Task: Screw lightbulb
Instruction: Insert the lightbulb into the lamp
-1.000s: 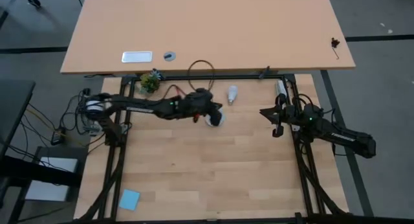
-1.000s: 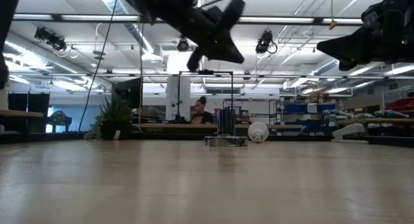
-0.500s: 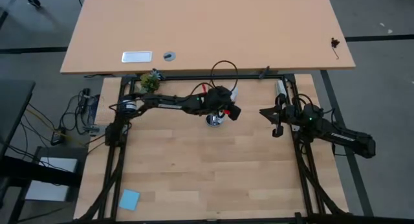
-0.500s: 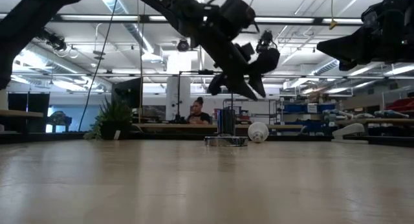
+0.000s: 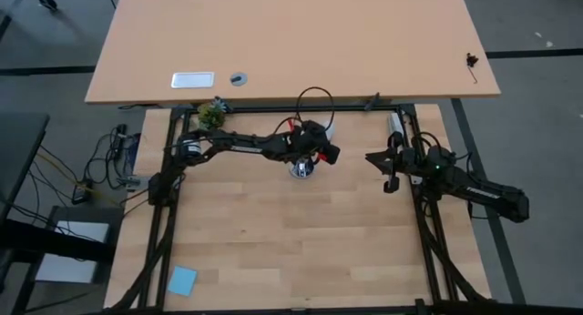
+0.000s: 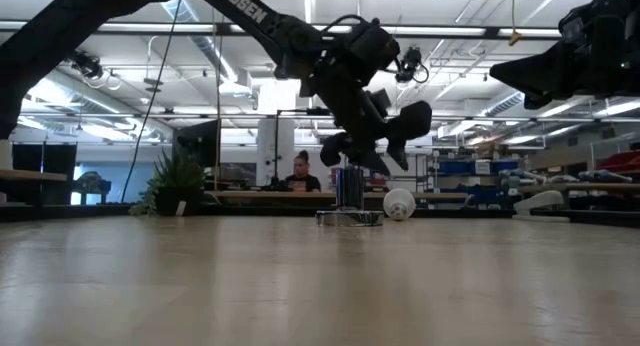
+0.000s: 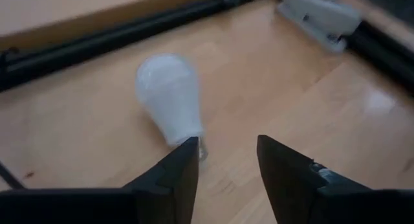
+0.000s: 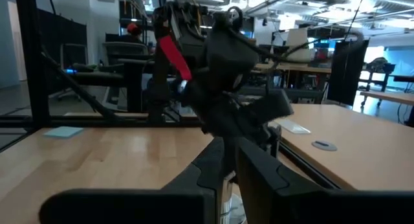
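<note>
The white lightbulb (image 7: 168, 98) lies on its side on the wooden table, its pale screw base (image 7: 202, 148) toward my left gripper. In the high view only a sliver of the lightbulb (image 5: 329, 128) shows past the arm. My left gripper (image 7: 226, 162) hangs open a hand's width above the table, slanting down, its fingertips still well above the base and touching nothing. The silver socket disc (image 5: 303, 168) sits beside it on the near side. My right gripper (image 5: 375, 157) waits slightly open at the table's right.
A black cord (image 5: 314, 95) loops off from my left gripper toward the far rail. A small plant (image 5: 211, 115) stands at the far left, a white object (image 5: 395, 126) lies by the right rail, and a blue note (image 5: 182, 279) lies near the front left corner.
My left gripper has left the spot above the socket disc and gone toward the far right, down toward the lightbulb, tipping more steeply downward. Its fingers, shut a second ago, have opened. The lightbulb and socket have stayed put.
</note>
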`<control>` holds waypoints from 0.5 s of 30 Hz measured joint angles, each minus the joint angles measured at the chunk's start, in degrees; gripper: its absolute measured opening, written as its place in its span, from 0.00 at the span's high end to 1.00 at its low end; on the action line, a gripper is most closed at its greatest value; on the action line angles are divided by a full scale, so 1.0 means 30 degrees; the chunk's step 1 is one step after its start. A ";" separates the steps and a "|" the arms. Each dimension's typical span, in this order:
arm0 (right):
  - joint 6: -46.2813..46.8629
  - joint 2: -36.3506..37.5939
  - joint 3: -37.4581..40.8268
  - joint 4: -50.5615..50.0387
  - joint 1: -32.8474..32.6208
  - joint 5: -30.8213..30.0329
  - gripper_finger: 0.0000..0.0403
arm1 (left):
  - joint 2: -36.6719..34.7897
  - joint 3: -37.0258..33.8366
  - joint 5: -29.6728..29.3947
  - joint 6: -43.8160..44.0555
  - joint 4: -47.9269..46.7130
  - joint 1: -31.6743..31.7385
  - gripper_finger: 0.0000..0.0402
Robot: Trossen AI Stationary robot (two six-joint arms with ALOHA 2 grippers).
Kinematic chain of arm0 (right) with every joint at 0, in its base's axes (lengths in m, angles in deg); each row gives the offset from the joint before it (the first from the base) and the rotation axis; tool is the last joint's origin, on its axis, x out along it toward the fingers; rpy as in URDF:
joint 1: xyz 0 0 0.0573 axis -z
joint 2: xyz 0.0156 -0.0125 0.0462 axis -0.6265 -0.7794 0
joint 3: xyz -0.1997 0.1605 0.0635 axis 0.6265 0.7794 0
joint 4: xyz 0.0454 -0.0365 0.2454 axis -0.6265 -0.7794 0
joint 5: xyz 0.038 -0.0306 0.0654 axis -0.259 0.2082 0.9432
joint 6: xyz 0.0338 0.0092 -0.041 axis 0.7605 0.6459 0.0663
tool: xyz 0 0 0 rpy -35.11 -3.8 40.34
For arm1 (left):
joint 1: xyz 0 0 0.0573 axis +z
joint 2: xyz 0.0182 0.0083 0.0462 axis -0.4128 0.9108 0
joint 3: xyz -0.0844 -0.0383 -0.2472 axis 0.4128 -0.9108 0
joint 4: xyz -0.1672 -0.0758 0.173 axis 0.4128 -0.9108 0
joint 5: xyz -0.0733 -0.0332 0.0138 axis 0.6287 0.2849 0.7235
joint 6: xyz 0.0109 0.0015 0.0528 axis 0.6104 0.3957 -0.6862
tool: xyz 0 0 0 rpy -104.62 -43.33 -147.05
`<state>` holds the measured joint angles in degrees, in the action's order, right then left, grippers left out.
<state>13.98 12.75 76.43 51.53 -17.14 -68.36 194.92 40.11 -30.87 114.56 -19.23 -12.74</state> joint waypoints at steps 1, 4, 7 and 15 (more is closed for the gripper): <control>0.0000 0.0000 0.0000 0.0006 0.0004 -0.0003 0.88 | 0.0138 -0.0027 -0.0016 0.0000 -0.0026 0.0000 0.57; 0.0000 0.0000 0.0000 0.0090 0.0000 -0.0003 0.88 | 0.0516 -0.0027 -0.0059 0.0007 0.0196 0.0070 0.54; 0.0000 0.0000 0.0000 0.0019 0.0001 -0.0003 0.88 | 0.0999 -0.0027 -0.0060 0.0109 0.0654 0.0246 0.51; 0.0000 0.0000 0.0000 0.0095 0.0002 -0.0003 0.88 | 0.2065 -0.0039 -0.0123 0.0755 0.1176 0.0579 0.44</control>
<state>13.98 12.75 76.43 51.81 -17.14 -68.37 201.12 39.99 -31.24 116.83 -15.71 -11.00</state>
